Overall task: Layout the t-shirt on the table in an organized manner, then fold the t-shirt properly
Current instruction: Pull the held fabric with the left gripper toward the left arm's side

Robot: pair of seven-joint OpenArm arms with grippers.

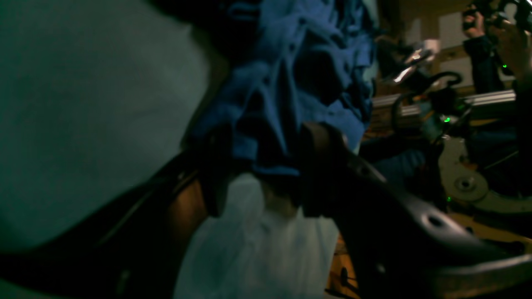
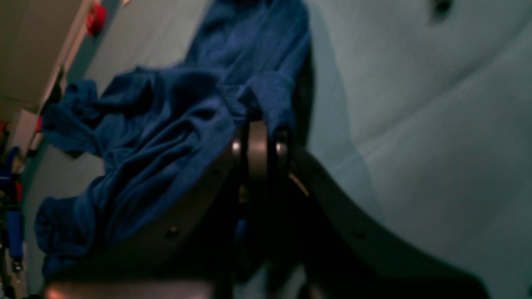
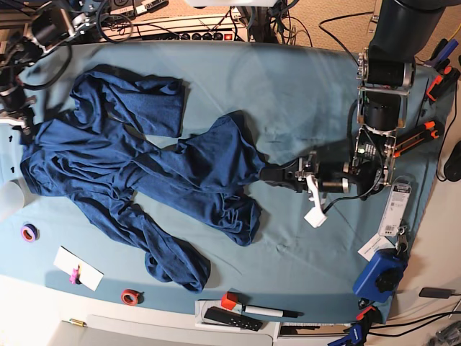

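1. Only the base view takes in the whole t-shirt (image 3: 108, 166). It lies crumpled and twisted over the left and middle of the bench (image 3: 302, 86), with one sleeve-like flap near the far edge and a long rolled tail reaching toward the front edge.
2. The base view also shows the right gripper held above the bench at the shirt's right-hand edge. The left gripper is at the left edge of this view.
3. The left wrist view shows what the base view hides. The left gripper's dark fingers (image 1: 322, 141) stand apart with a bunched fold of blue cloth between them. Whether they squeeze it I cannot tell.
4. In the right wrist view, the right gripper (image 2: 259, 124) has its fingers (image 2: 257, 145) pressed together, nipping a fold of the shirt at the tips. The rest of the garment trails away in deep folds.
5. The base view shows the small items along the bench's front: a purple tape roll (image 3: 29, 232), a red tape roll (image 3: 130, 296), a white card (image 3: 78, 268) and a marker (image 3: 263, 311).
6. The shirt is a soft, dark navy, heathered knit that creases easily. The bench cover is a pale teal cloth, faintly wrinkled.
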